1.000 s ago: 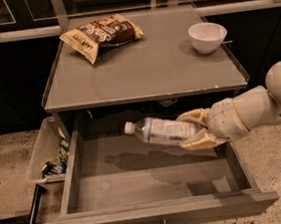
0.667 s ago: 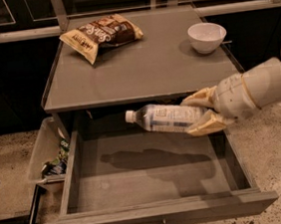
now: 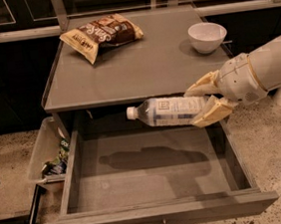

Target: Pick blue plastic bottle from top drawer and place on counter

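Progress stood at roughly the halfway mark: the blue plastic bottle (image 3: pixel 173 111) was out of the top drawer (image 3: pixel 156 217) and hung in the air above the drawer's far half, its shadow lying on the bare drawer floor beneath it. The tool (image 3: pixel 199 105), reaching in from the right, was clenched around the bottle's right-hand end, one finger over it on the far side and one under it on the near side. The pick therefore looked done. What remained, by my reading, was the carry up and back over the surface (image 3: pixel 136 69), the setting down, and the release. The bottle appeared against the surface's near edge and was not yet over the top.

The bottle's long axis ran left to right, close to level, about parallel to that near edge. Its white cap pointed left and its base sat hidden in the grip.

A chip bag (image 3: pixel 101 34) lay at the far left of the surface and a white bowl (image 3: pixel 207 36) at the far right, with bare grey between them.
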`<state>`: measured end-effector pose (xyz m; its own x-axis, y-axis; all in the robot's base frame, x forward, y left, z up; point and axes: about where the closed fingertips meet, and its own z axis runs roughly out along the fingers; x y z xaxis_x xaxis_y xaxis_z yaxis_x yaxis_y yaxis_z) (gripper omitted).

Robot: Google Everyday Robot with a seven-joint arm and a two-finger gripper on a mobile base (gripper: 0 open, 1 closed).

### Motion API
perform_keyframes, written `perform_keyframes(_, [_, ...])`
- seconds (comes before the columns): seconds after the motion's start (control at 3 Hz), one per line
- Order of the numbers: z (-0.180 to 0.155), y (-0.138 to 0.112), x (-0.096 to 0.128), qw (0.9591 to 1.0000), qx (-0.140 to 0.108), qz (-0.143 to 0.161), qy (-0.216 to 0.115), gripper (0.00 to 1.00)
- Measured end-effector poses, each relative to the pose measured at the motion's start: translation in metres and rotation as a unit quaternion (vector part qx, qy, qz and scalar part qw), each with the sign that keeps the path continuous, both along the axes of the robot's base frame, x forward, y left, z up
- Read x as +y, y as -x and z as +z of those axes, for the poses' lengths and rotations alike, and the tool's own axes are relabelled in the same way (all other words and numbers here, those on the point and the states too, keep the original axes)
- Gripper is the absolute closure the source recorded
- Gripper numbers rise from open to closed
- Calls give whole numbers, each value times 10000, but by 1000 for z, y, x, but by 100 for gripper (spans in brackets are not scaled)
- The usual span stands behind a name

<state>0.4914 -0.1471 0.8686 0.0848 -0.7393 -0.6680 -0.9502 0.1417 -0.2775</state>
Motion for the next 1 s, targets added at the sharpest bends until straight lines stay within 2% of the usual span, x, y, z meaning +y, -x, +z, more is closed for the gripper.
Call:
perform_keyframes(0.33, [14,-5,0,9996,-285,1,-80,100])
perform_keyframes(0.67, [41,-24,-2,9977,-661,28,-152,100])
perform_keyframes(1.0, [72,-55,0,9947,-994,122,-252,100])
